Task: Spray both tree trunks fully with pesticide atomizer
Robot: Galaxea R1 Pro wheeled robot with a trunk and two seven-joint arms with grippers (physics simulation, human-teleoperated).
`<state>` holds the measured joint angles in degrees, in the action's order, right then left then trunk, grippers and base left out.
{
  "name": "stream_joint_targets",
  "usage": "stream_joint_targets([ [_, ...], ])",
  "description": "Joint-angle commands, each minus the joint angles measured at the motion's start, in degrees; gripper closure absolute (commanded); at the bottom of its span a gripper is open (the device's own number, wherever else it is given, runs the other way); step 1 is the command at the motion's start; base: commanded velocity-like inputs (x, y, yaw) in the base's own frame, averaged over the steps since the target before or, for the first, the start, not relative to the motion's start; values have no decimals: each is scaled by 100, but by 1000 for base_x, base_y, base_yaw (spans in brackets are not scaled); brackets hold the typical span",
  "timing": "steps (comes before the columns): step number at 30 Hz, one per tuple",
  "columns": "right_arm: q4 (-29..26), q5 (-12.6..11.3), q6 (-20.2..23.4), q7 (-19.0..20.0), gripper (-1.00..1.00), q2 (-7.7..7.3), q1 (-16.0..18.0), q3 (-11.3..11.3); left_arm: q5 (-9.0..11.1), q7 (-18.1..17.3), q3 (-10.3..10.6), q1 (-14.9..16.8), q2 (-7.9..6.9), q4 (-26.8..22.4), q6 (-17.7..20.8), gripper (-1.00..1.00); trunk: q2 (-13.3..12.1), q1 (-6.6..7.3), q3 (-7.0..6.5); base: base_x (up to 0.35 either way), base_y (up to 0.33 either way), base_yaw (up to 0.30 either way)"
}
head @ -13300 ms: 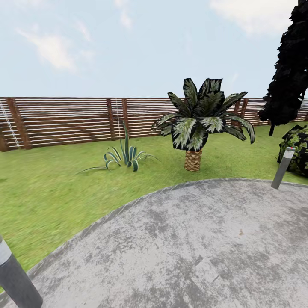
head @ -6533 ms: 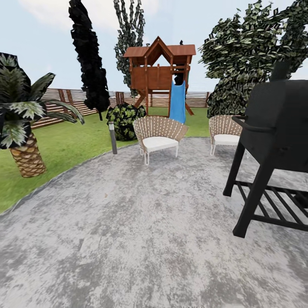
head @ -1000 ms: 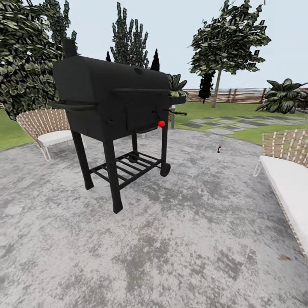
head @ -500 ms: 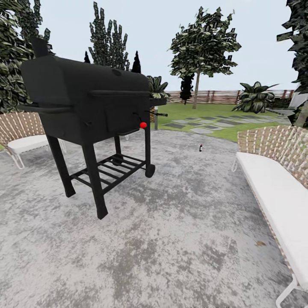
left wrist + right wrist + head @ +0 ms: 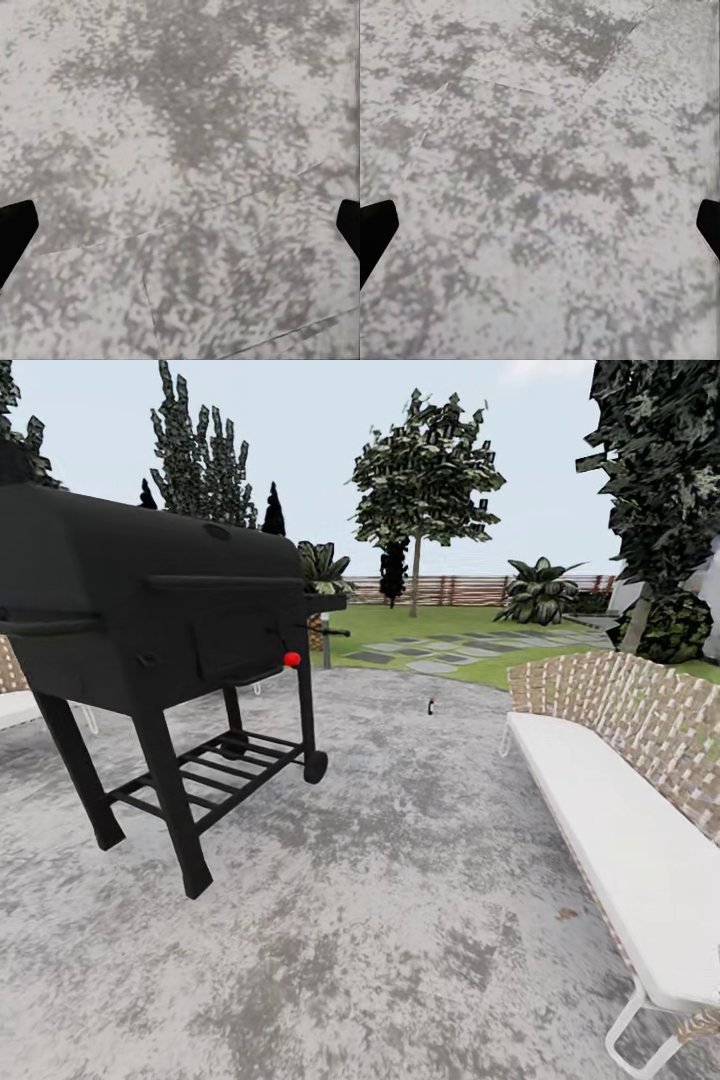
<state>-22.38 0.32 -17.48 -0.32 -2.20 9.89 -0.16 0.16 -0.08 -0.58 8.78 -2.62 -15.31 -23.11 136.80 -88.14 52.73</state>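
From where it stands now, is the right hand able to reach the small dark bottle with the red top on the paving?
Probably not: the small dark bottle stands far across the grey paving, though nothing blocks the way.

Open paved lane between grill and bench

Black grill [image 5: 160, 620] on the left of the grey paving [image 5: 400, 920], legs and lower rack planted on it; white-cushioned wicker bench [image 5: 620, 830] well to the grill's right along the paving's edge. Between grill and bench, bare paving running ahead to a small dark bottle [image 5: 430, 707] standing alone beyond the grill. Past the bottle, stepping stones [image 5: 440, 652] across lawn toward a fence [image 5: 470, 590].
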Motion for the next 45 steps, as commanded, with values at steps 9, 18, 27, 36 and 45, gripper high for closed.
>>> stream_joint_targets([
  [9, 6, 3, -23, 13, -100, 0, 4, 19, 1, -1, -23, 3, -2, 2, -18, -100, 2, -2, -21, 323, 71, -175],
  [18, 9, 12, -27, 23, -100, 0, 4, 33, 1, -1, -30, 1, -2, 2, -17, -100, 2, -2, -23, 328, 77, -8],
  [27, 11, 16, -27, 23, -100, 0, 4, 34, 1, -1, -30, 2, -2, 9, -18, -100, 2, -2, -23, 329, 80, 0],
  [36, 15, 17, -27, 3, -100, 0, 4, 30, 1, -1, -30, 1, -2, 10, -18, -100, 2, -2, -23, 329, 45, 0],
  [45, 6, 11, -26, 4, -100, 8, 4, 33, 1, -1, -30, 1, -2, 10, -18, -100, 2, -2, -23, 331, 1, 0],
])
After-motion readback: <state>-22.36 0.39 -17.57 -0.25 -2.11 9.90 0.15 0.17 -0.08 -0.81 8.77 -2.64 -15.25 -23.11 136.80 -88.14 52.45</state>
